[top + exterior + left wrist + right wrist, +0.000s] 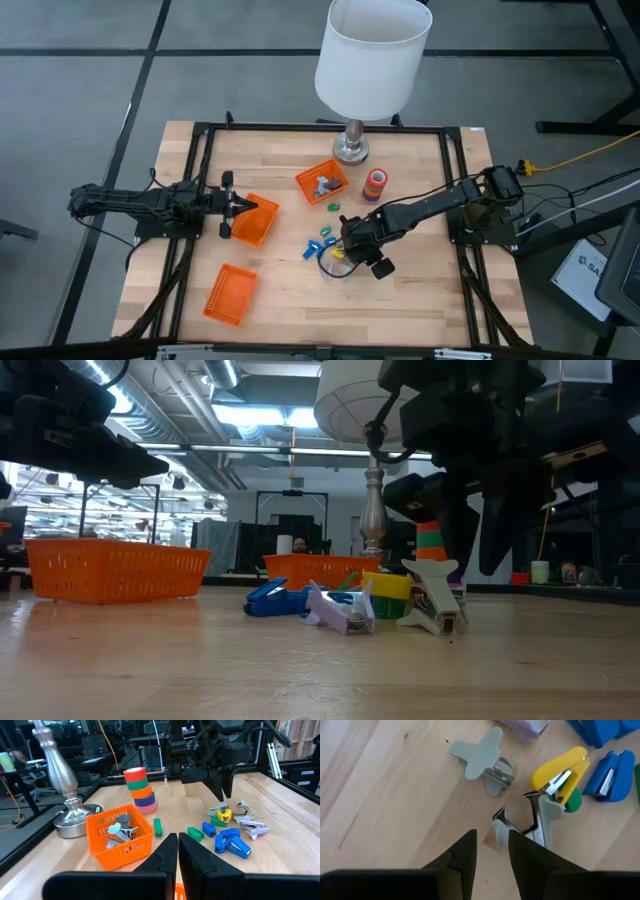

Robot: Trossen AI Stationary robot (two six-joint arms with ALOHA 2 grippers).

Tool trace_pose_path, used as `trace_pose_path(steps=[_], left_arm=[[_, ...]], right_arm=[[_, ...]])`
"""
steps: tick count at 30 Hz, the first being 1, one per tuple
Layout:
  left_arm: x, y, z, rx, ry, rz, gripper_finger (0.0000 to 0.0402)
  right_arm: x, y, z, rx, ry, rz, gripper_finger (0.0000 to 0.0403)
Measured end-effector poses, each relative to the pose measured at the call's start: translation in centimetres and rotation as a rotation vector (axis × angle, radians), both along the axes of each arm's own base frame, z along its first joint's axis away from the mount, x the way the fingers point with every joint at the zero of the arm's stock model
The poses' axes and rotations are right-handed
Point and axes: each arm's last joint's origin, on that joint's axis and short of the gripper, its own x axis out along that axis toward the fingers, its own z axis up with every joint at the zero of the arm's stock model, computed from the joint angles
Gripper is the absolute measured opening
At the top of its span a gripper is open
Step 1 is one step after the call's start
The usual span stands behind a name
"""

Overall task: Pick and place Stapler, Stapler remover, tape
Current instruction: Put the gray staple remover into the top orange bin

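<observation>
The pale wooden counter (400, 290) sits on grey floor (80, 90). The right claw (492, 845) hangs spread above a grey stapler remover (540, 820). The left claw (177, 851) is pressed together.

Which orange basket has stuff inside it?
The basket beside the lamp base. It holds light-blue and grey plastic pieces. The basket by the left gripper and the one at the table's front look empty.

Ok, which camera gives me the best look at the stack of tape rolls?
The left wrist view: the tape stack stands unobstructed beside the lamp base. High view shows it smaller; low view mostly hides it behind the right arm; right wrist misses it.
</observation>
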Motion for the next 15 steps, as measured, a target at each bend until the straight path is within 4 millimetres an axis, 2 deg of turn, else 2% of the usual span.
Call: trace_pose_path(steps=[15], left_arm=[[0.0,0.0,0.0,0.0,0.0,-0.001,0.0012]], right_arm=[[0.33,0.01,-0.7,-0.026,-0.001,-0.008,0.009]])
